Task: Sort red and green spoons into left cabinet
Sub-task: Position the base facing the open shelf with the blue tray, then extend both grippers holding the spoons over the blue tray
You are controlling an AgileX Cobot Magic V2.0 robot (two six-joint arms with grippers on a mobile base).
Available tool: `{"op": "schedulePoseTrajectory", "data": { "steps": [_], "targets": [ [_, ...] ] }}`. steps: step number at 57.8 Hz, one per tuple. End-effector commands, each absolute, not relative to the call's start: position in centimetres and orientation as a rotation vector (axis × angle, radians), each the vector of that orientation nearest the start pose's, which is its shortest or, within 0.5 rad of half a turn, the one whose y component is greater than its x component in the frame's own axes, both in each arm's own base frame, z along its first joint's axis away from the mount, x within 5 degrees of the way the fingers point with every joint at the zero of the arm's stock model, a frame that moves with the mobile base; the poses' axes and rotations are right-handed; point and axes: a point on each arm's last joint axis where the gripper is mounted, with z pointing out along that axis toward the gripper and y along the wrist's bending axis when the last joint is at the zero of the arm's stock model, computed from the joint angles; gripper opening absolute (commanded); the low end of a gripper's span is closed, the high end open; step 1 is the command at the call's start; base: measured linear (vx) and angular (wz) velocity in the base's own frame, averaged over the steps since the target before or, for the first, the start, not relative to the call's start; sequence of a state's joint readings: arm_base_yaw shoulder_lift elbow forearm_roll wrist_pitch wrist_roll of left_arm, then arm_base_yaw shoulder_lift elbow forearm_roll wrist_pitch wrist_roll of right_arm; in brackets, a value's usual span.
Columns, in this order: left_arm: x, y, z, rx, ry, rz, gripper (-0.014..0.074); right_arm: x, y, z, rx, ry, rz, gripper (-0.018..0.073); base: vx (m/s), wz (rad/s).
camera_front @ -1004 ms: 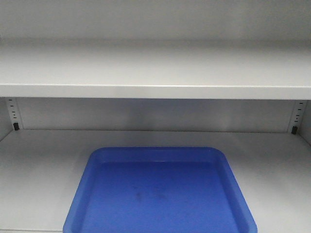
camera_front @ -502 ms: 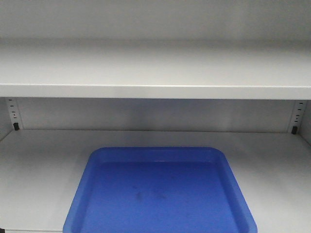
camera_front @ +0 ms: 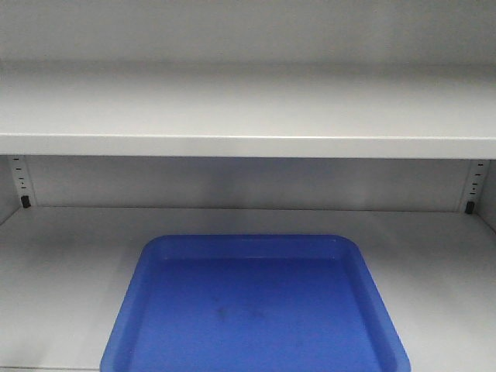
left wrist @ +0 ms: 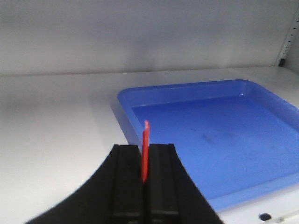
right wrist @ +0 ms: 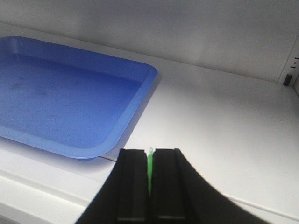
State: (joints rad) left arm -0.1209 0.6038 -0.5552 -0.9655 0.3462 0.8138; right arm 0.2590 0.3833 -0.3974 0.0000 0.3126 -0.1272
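In the left wrist view my left gripper (left wrist: pixel 145 148) is shut on the red spoon (left wrist: pixel 145 151), which shows edge-on as a thin red strip sticking up between the black fingers, above the left rim of the blue tray (left wrist: pixel 122 103). My right gripper (right wrist: pixel 150 153) is shut on the green spoon (right wrist: pixel 150 165), only a thin green sliver of it showing between the fingers. It hovers in front of the pale shelf of the left cabinet (right wrist: pixel 219 130), right of the tray. Neither gripper appears in the front view.
The blue tray (camera_front: pixel 128 314) lies on the lower shelf (camera_front: pixel 62 263), with bare shelf on both sides. An upper shelf (camera_front: pixel 248 146) runs across above. Slotted support strips (camera_front: pixel 474 186) stand at the back corners.
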Motion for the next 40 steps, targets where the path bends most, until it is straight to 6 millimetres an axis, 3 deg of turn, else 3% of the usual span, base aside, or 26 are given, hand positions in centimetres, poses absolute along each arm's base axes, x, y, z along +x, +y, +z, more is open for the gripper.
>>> {"op": "schedulePoseTrajectory", "data": {
  "steps": [1, 13, 28, 40],
  "targets": [
    [12.8, -3.8, 34.7, 0.179, 1.675, -0.391, 0.0000, 8.7, 2.3, 31.0, -0.322, 1.646, 0.094, 0.0003, 0.00, 0.00],
    [14.7, -4.3, 33.8, 0.181, 1.729, -0.431, 0.0000, 8.7, 2.3, 31.3, -0.309, 1.615, 0.105, 0.0003, 0.00, 0.00],
    [16.5, -5.6, 36.4, 0.298, 1.666, -0.506, 0.0000, 8.7, 2.3, 31.9, -0.296, 1.555, 0.108, 0.0003, 0.00, 0.00],
    [18.3, -6.7, 36.0, 0.382, 1.700, -0.603, 0.0000, 9.4, 2.5, 32.2, -0.252, 1.524, 0.152, 0.0003, 0.00, 0.00]
  ]
}}
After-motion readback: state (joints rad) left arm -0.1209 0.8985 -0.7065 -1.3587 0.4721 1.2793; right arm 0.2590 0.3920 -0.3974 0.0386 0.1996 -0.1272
